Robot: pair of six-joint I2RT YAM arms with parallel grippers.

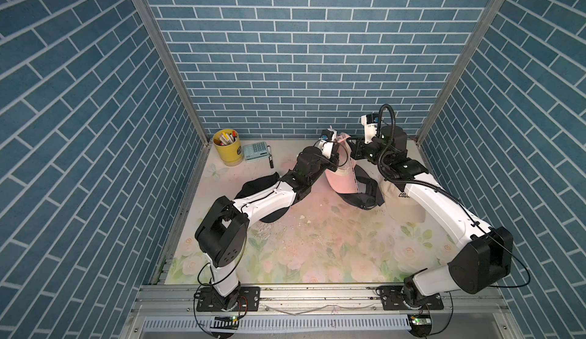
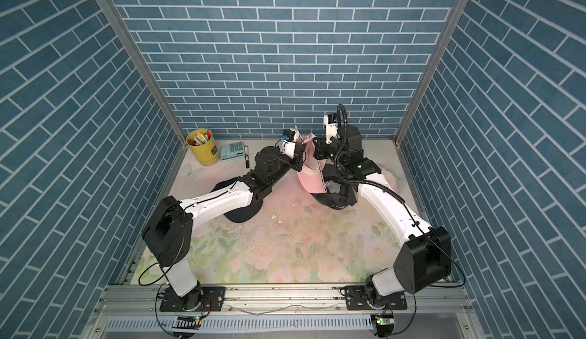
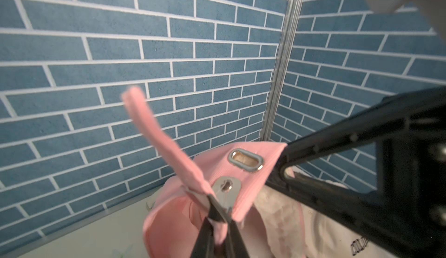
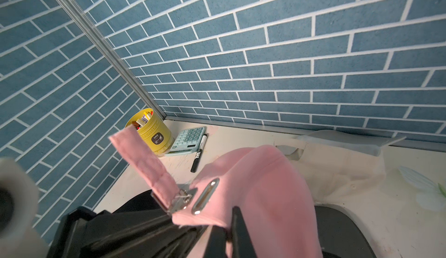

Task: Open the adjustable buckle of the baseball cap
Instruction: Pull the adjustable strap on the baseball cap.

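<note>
**Hidden or unclear items.** In both top views the fingertips of the left hand (image 3: 218,217) and the right hand (image 4: 225,227) are masked by their own wrists and by the pink cap (image 1: 341,183). Grip can therefore be read from the wrist views only. The beige cap (image 1: 402,209) is partly covered by the right arm, and its lettering is cut off. One black cap (image 1: 269,216) lies largely under the left forearm. The pens in the yellow cup (image 1: 226,150) are too small to count.

**Position of the work item.** The pink cap is held up at the rear of the desk (image 1: 317,251), between the two hands, with its brim lowest. The brim is at the second black cap (image 1: 364,194) (contact cannot be determined).

**Hand states.**
- Left hand: fingers fully closed on the strap (image 3: 154,128) at its base, right against the metal buckle (image 3: 225,188). The strap's free end stands upward.
- Right hand: fingers closed on the edge of the pink cap's rear band, beside the oval eyelet (image 3: 246,159).

**Counts.**
- Caps: four (one pink, two black, one beige).
- Arms: two.
- Yellow cup, calculator (image 1: 256,150) and black marker (image 1: 270,159): one each.

**View differences.**
- Buckle plate and eyelet can be made out in the wrist views only.
- The right wrist view shows the cup, calculator and marker behind the strap.
- The left wrist view shows the right hand's black fingers on the band (and part of the beige cap's lettering).
</note>
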